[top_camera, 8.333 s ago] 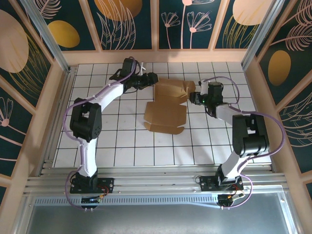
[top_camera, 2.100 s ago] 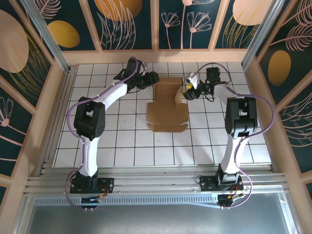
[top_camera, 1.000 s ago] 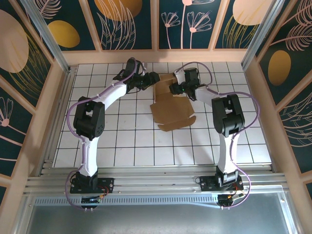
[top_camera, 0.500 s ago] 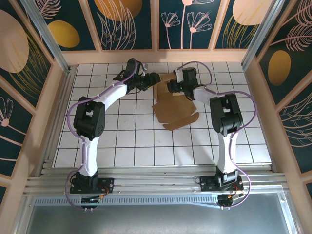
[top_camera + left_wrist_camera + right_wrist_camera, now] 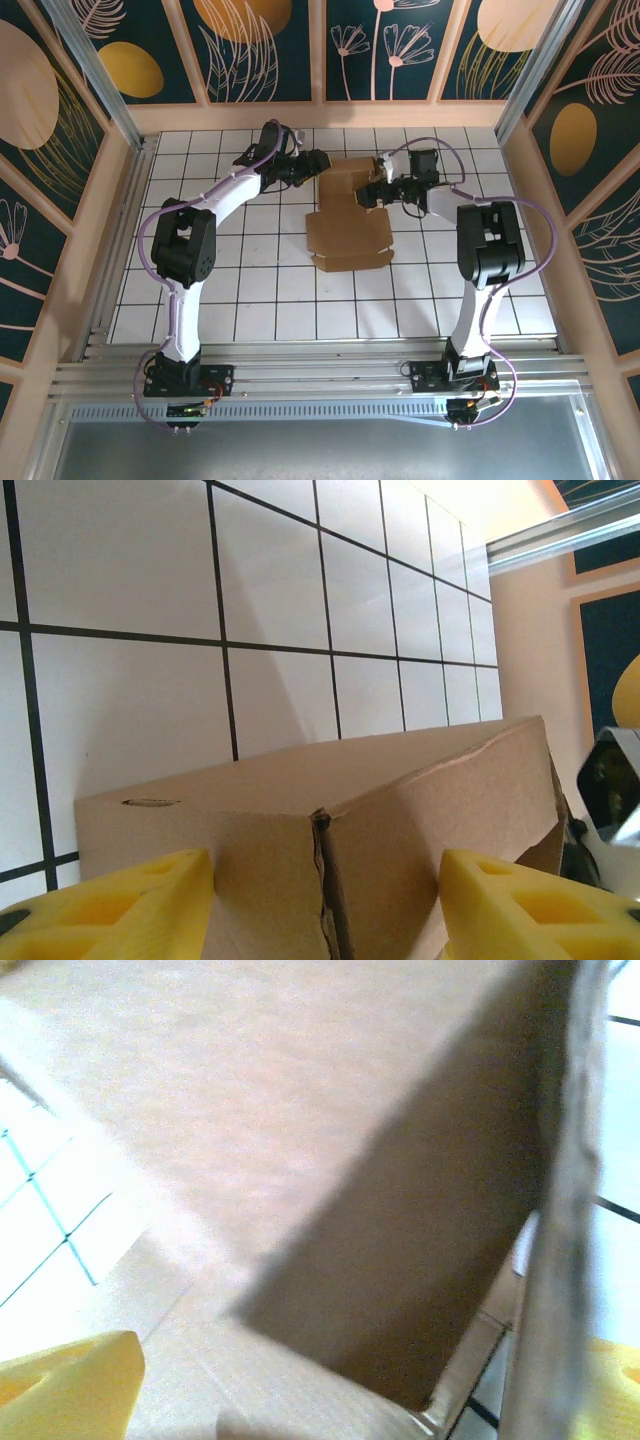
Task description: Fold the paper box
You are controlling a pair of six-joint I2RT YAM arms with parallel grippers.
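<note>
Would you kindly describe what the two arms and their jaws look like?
Both the left arm and right arm have white links, black joint housings and black bases. Lilac cables loop alongside each. The jaws carry bright yellow pads.

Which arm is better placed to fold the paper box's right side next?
Right, probably: the right gripper is open beside the right edge of the paper box, while the left gripper sits at its far-left corner.

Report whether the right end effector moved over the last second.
Yes. The right end effector shifted right across the floor tiles, toward the right wall.
</note>
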